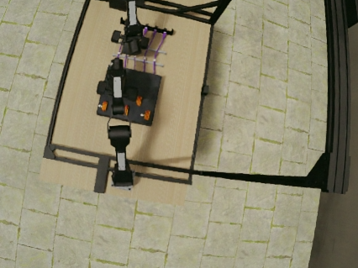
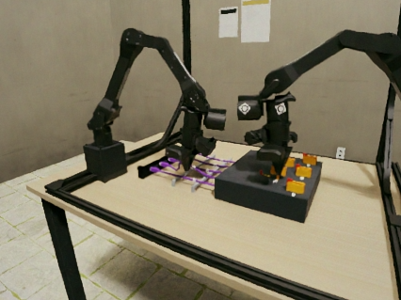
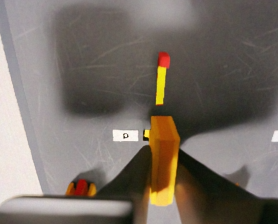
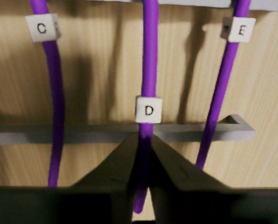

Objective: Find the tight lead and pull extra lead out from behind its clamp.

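In the left wrist view my left gripper is shut on the upright orange handle beside the small label D on the grey box top. A yellow pin with a red tip lies beyond the handle. In the right wrist view my right gripper is shut on the purple lead D, just below its white tag D and a grey bar. Lead C runs to its left and lead E to its right. From the side, the left gripper is over the black box and the right gripper is over the leads.
Other orange handles stand on the box top, one low in the left wrist view. The purple leads run from a black rail across two grey bars to the box. A black frame edges the table.
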{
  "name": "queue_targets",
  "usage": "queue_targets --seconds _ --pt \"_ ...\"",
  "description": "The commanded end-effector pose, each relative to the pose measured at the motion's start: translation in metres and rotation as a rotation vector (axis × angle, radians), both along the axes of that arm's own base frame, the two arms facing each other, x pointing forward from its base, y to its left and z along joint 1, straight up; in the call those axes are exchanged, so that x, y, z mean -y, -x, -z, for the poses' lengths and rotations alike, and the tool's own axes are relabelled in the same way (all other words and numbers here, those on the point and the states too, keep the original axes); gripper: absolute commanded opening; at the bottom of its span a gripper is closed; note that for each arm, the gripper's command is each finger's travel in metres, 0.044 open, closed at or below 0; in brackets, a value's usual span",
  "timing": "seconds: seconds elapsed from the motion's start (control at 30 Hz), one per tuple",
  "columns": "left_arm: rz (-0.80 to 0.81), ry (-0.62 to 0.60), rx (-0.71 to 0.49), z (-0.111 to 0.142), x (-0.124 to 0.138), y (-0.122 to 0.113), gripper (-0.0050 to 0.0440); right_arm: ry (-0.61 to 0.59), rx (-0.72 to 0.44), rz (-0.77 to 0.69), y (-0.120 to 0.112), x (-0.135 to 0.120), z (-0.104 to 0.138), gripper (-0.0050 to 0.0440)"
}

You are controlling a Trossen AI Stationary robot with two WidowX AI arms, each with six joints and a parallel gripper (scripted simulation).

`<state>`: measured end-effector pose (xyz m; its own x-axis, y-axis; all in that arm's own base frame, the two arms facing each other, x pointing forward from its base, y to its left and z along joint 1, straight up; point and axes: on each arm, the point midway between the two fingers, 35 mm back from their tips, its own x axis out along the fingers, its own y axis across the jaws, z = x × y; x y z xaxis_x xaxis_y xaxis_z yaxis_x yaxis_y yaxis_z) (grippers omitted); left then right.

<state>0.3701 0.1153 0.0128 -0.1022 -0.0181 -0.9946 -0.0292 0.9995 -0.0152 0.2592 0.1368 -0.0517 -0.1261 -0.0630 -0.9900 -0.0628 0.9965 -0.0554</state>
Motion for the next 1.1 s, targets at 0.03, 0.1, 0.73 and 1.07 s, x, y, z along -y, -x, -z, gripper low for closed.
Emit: queue_targets --seconds 0.03,0.1,0.73,1.07 --pt "0.000 -0.010 0.034 -0.022 -0.001 -0.005 -0.0050 -0.011 0.020 0.000 0.004 0.000 0.005 -0.0050" --pt "0.000 -0.010 0.034 -0.022 -0.001 -0.005 -0.0050 -0.011 0.020 0.000 0.004 0.000 0.005 -0.0050" --pt "0.000 -0.010 0.028 -0.008 -0.001 -0.005 -0.0050 -0.019 0.042 0.000 -0.004 -0.002 0.001 -0.0050" --pt "0.000 -0.010 0.028 -0.002 -0.001 -0.005 -0.0050 -0.019 0.042 0.000 -0.004 -0.002 0.001 -0.0050"
